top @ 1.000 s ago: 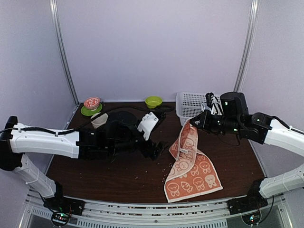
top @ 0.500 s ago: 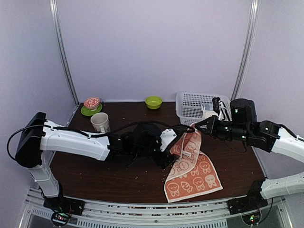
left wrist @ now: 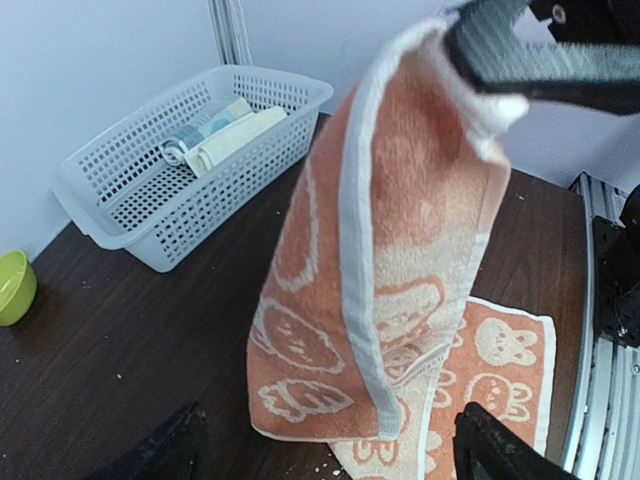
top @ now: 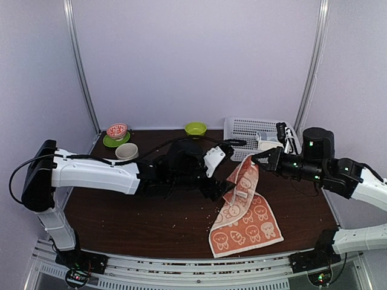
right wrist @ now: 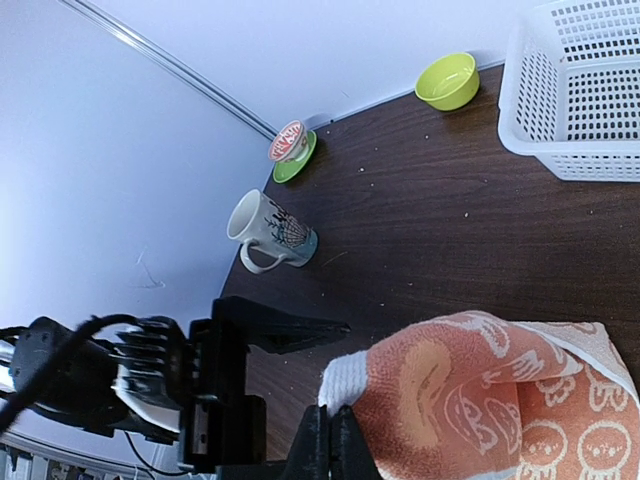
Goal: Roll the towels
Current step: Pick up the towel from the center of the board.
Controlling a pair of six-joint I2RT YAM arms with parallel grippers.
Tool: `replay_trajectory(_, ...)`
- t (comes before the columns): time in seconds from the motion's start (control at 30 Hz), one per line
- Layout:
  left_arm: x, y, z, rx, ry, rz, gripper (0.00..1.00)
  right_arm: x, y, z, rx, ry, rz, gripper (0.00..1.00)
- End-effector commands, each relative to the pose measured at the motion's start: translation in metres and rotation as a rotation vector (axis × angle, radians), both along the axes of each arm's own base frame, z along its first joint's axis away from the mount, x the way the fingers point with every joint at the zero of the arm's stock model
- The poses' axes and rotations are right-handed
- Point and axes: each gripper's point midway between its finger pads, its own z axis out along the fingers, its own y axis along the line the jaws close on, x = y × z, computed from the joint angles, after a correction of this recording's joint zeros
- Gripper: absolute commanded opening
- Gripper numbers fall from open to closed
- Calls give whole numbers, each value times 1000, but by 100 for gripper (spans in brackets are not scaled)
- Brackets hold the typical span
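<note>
The peach-orange rabbit-print towel (top: pixel 245 208) lies partly flat on the dark table (top: pixel 151 226). Its far corner is lifted, and my right gripper (top: pixel 257 158) is shut on that white-edged corner (right wrist: pixel 345 380). In the left wrist view the raised part of the towel (left wrist: pixel 400 250) hangs as a fold straight in front of the camera. My left gripper (top: pixel 227 184) is open just left of the hanging fold, with one black fingertip (left wrist: pixel 170 450) on each side and nothing gripped. A rolled cream-white towel (left wrist: pixel 240 135) lies in the basket.
The white mesh basket (top: pixel 242 130) stands at the back right and also holds a pale blue-white packet (left wrist: pixel 190 142). A mug (top: pixel 126 151), a red bowl on a green saucer (top: pixel 117 132) and a green bowl (top: pixel 195 128) stand along the back. Crumbs dot the table.
My left arm has reached right until its open gripper is at the hanging towel. My right gripper has drawn the held corner a little to the right.
</note>
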Motion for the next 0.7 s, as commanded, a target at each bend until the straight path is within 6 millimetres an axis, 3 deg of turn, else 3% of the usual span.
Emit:
replay_trajectory(0.0, -5, -10, -26, -3, 63, -31, 87, -1, -2, 17, 64, -52, -11, 0)
replay_trajectory(0.2, 5, -13, -34, 20, 65, 18, 87, -4, 0, 31, 104, -77, 11, 0)
replay_trajectory(0.37, 4, 16, -2, -79, 57, 75, 88, 0, -7, 44, 50, -109, -18, 0)
replay_trajectory(0.47, -22, 24, -17, -5, 122, -20, 84, 7, -15, 45, 25, -114, -77, 0)
replay_trajectory(0.67, -103, 47, -81, 314, 208, -214, 69, 21, -26, 19, -34, -69, -172, 0)
